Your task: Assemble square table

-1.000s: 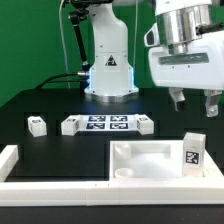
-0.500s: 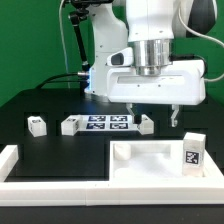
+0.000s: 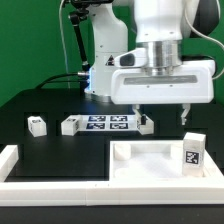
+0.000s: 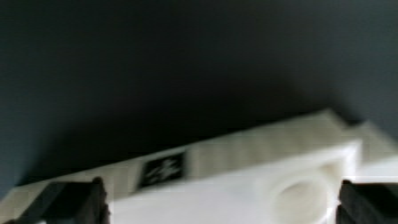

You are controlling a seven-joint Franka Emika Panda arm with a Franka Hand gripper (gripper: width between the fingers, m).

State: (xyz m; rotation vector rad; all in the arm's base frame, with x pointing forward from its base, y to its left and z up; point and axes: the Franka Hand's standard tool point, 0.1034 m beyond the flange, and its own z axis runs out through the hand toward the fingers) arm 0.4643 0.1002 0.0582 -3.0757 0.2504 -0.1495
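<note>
In the exterior view the pincer [image 3: 162, 115] hangs above the square panel [image 3: 150, 165], its fingers spread wide with nothing between them. The panel lies flat on the black table [image 3: 50, 145], toward the exterior view's right, just inside the white border rails [image 3: 60, 188]. An upright leg [image 3: 192, 152] stands on the panel's corner at the exterior view's right; whether it is fully seated in its socket cannot be told. The others lie off the panel: a lone leg [image 3: 37, 124] well toward the exterior view's left, and a left-end leg [image 3: 70, 125] and a right-end leg [image 3: 145, 124] at either end of the marker board [image 3: 108, 123]. I judge the job a quarter done at best, with three legs left to fetch and fix. The panel looks like white moulded plastic with a raised rim and a sunken middle. In the wrist view the panel [image 4: 267, 150] shows a black-white tag [image 4: 166, 168] on its side and a round corner socket [image 4: 294, 190], with the dark fingertips [image 4: 71, 203] set far apart on either side of it.
</note>
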